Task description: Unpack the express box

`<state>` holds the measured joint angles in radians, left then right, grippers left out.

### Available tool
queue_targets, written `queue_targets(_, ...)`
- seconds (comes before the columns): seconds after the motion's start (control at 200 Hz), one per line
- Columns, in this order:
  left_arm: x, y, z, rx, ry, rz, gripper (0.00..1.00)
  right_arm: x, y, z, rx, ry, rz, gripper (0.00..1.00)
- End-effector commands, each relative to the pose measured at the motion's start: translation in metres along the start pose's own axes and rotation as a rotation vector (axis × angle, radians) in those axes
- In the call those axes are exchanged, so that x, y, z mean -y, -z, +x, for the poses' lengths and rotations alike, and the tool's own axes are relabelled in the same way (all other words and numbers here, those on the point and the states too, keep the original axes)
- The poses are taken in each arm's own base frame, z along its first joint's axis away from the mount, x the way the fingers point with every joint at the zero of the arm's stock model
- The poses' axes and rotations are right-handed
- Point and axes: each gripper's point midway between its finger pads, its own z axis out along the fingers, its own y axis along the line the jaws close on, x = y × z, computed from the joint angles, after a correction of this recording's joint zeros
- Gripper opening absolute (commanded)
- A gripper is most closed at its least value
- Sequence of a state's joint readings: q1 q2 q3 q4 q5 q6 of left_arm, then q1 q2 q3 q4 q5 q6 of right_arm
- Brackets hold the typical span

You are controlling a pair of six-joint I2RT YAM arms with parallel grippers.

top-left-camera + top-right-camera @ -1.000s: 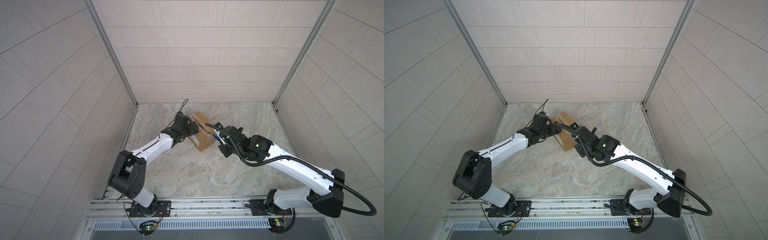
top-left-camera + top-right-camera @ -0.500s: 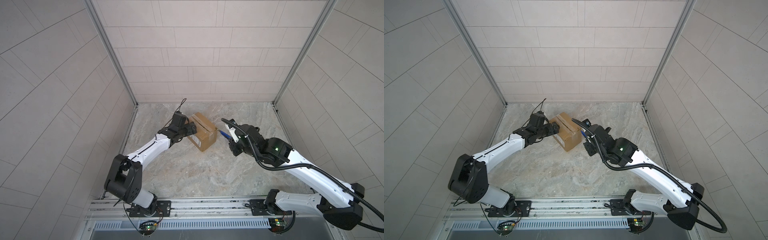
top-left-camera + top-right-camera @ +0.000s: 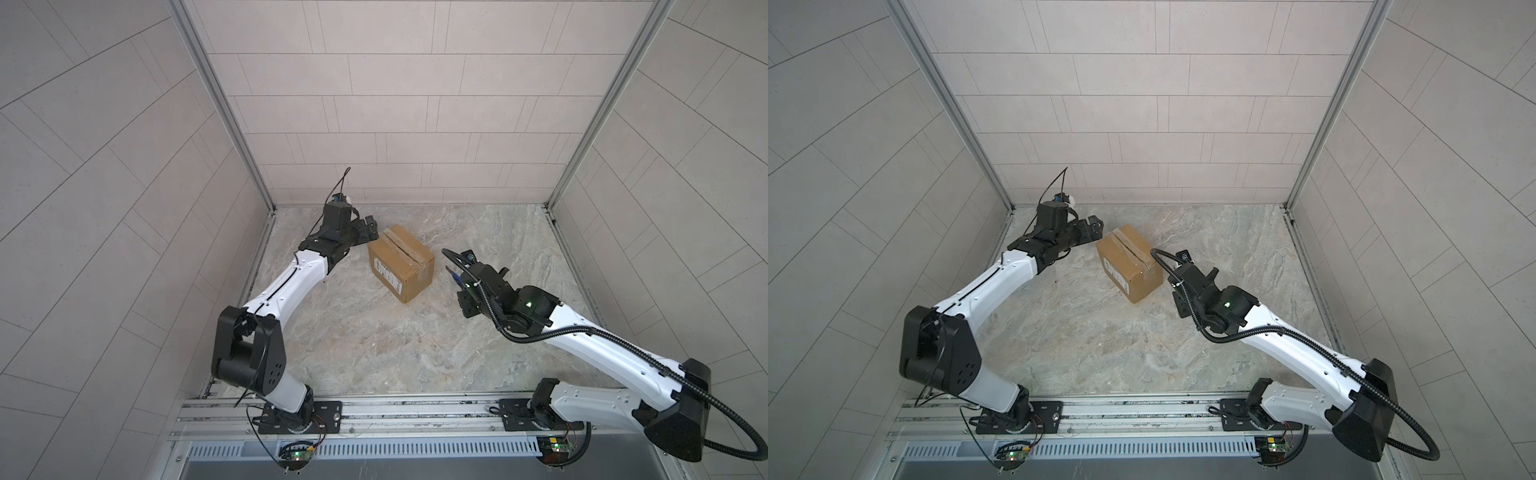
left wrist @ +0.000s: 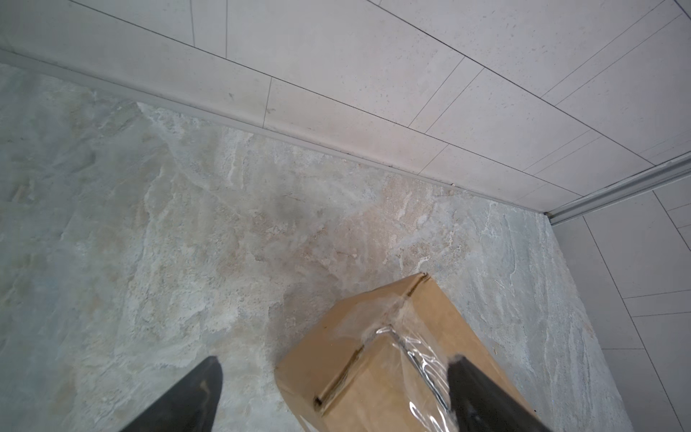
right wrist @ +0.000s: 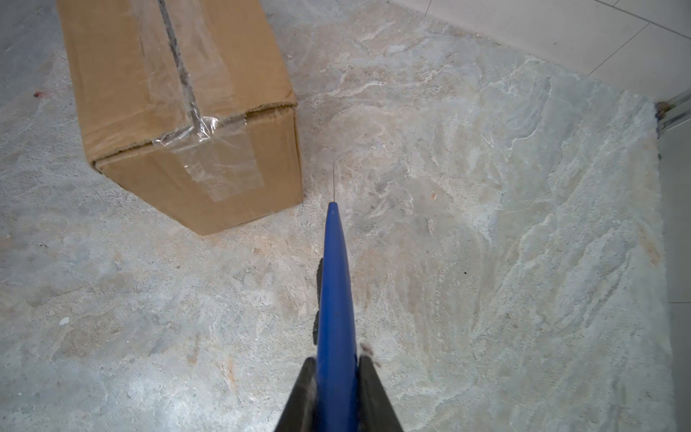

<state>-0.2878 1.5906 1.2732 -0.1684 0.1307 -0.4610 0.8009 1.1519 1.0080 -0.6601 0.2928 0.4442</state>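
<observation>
The express box [image 3: 401, 262] [image 3: 1128, 264], a brown carton, stands on the stone floor with a white label [image 3: 386, 272] on its near-left side. A dark slit runs along its taped top seam [image 5: 175, 56]. My left gripper [image 3: 371, 229] [image 3: 1094, 227] is open at the box's far-left corner. In the left wrist view the left gripper [image 4: 334, 359] has one finger over the taped top of the box [image 4: 392, 359] and the other over bare floor. My right gripper [image 3: 462, 282] [image 5: 335, 361] is shut on a blue utility knife [image 5: 334, 280] [image 3: 452, 273], right of the box and apart from it.
Tiled walls close the floor [image 3: 374, 340] on three sides, with metal corner posts [image 3: 552, 203] at the back. The left arm's elbow [image 3: 249, 353] stands tall at the front left. A mounting rail [image 3: 415, 409] runs along the front edge.
My right gripper has drawn back from the box to the right with the knife. My left gripper has come off the box's end, moved toward the far-left corner and opened a little wider.
</observation>
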Motion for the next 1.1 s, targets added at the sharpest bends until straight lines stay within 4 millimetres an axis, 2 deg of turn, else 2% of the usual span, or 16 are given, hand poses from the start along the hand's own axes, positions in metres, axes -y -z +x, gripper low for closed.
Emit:
queue_targets(0.0, 0.006, -0.021, 0.009, -0.052, -0.047, 0.044, 0.96, -0.013, -0.004, -0.021, 0.089, -0.108, -0.037, 0.0)
queue_targets(0.095, 0.005, -0.029, 0.021, -0.075, -0.025, 0.06, 0.96, -0.02, -0.01, -0.027, 0.107, -0.114, -0.05, 0.0)
queue_targets(0.31, 0.005, -0.026, 0.043, -0.089, 0.02, 0.116, 0.97, -0.036, -0.027, -0.048, 0.139, -0.115, -0.084, 0.0)
queue_targets(0.521, 0.001, -0.015, 0.063, -0.1, 0.074, 0.138, 0.97, -0.042, -0.052, -0.066, 0.157, -0.112, -0.072, 0.0)
queue_targets(0.636, 0.001, -0.006, 0.069, -0.088, 0.103, 0.163, 0.97, -0.041, -0.066, -0.083, 0.173, -0.115, -0.067, 0.0)
queue_targets(0.761, 0.007, 0.007, 0.076, -0.084, 0.117, 0.196, 0.98, -0.031, -0.084, -0.099, 0.175, -0.117, -0.034, 0.0)
queue_targets(0.876, 0.0, 0.021, 0.075, -0.059, 0.112, 0.16, 0.99, -0.011, -0.092, -0.109, 0.18, -0.143, -0.001, 0.0)
queue_targets(0.971, -0.007, 0.03, 0.067, -0.037, 0.096, 0.113, 1.0, 0.006, -0.085, -0.109, 0.189, -0.157, 0.023, 0.0)
queue_targets(1.096, -0.015, 0.031, 0.053, -0.008, 0.089, 0.075, 1.0, 0.023, -0.062, -0.092, 0.188, -0.164, 0.05, 0.0)
